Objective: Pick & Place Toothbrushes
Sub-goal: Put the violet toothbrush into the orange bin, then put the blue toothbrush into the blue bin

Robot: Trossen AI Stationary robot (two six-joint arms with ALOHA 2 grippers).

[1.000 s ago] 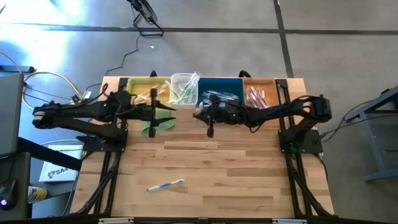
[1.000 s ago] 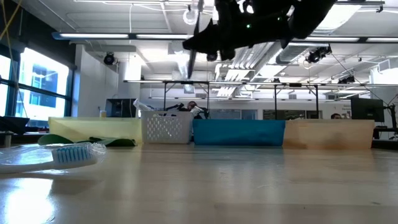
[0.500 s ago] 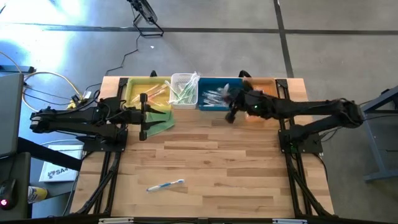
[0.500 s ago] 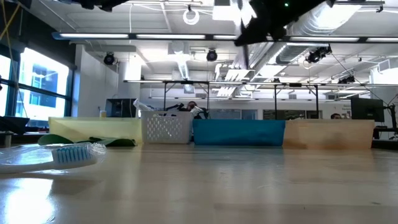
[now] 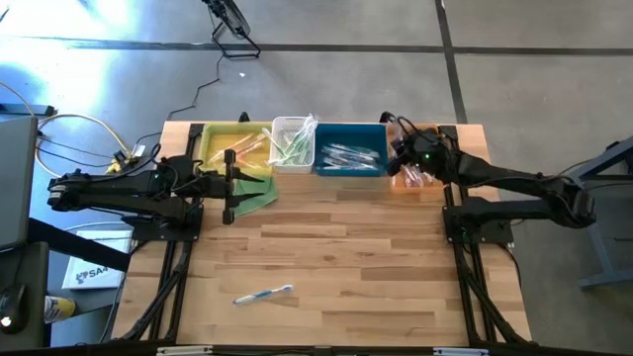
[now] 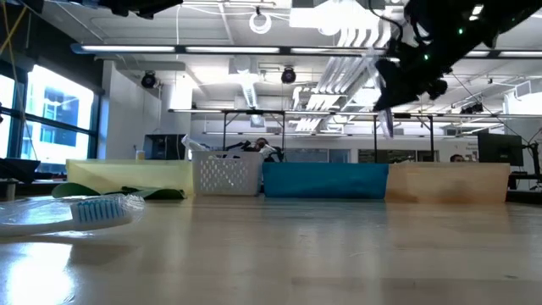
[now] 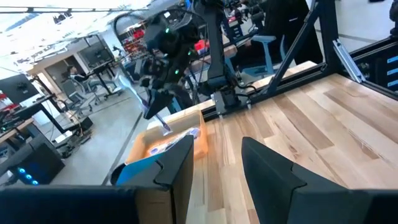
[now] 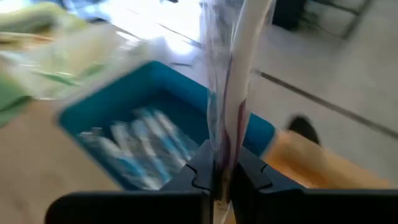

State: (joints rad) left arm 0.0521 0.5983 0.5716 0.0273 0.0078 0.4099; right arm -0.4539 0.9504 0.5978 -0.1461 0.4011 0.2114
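My right gripper (image 5: 398, 166) is above the orange bin (image 5: 432, 132) at the table's far right, shut on a toothbrush (image 8: 231, 74) with a pale handle in a clear wrapper. Another toothbrush (image 5: 263, 294), blue and white, lies flat on the table near the front edge. More wrapped toothbrushes lie in the yellow bin (image 5: 220, 138), the white basket (image 5: 292, 140) and the blue bin (image 5: 348, 155). My left gripper (image 5: 229, 198) stands open and empty at the far left, over the green cloth (image 5: 259, 195). My right gripper pinches the toothbrush between its two fingers at one end (image 8: 221, 158). The rest of the toothbrush reaches out ahead of the fingers. It slants upward from the gripper (image 6: 384, 117), lifted clear above the bins.
The four bins stand in a row along the far edge. The wooden table (image 5: 376, 267) stretches from them to the front edge, with only the blue-white toothbrush and the green cloth lying on it. Both arm bases stand at the table's sides.
My right gripper has swung toward the table's right edge, from in front of the blue bin to above the orange bin. It has tipped somewhat down from pointing nearly level and carried the toothbrush along. My left gripper has drawn back a little toward the left edge.
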